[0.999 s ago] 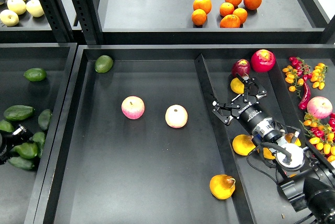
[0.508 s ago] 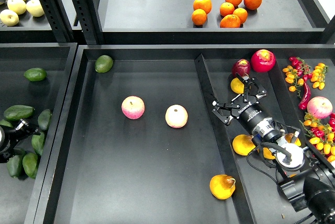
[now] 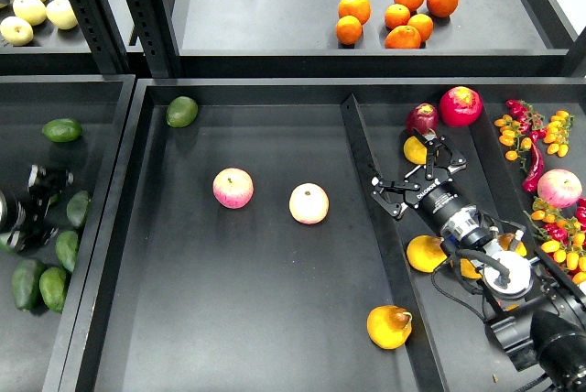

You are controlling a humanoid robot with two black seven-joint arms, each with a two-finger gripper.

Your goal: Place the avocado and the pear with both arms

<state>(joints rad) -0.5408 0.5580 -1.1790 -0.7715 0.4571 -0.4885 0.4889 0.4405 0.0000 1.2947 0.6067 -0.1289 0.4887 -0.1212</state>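
Note:
A golden yellow-orange pear [image 3: 389, 326] lies at the front right of the centre tray [image 3: 275, 319]. A small dark green avocado [image 3: 61, 129] lies at the back of the left bin, and several more dark green ones [image 3: 66, 250] lie nearer the front. My left gripper [image 3: 38, 201] is over these fruits, seen dark and small; its fingers cannot be told apart. My right gripper [image 3: 417, 175] is open and empty in the right bin, just below a small yellow fruit [image 3: 415, 148].
A paler round green avocado [image 3: 181, 111] and two pink-yellow apples [image 3: 233, 188] [image 3: 309, 203] lie in the centre tray. Another yellow-orange fruit [image 3: 426, 253] lies beside my right arm. A divider wall [image 3: 371, 200] separates the trays. Oranges [image 3: 403, 16] sit on the back shelf.
My left gripper has moved up and away from the front edge, over the spot where a large dark green avocado lay. The green fruits near it have shifted. The right arm has not moved.

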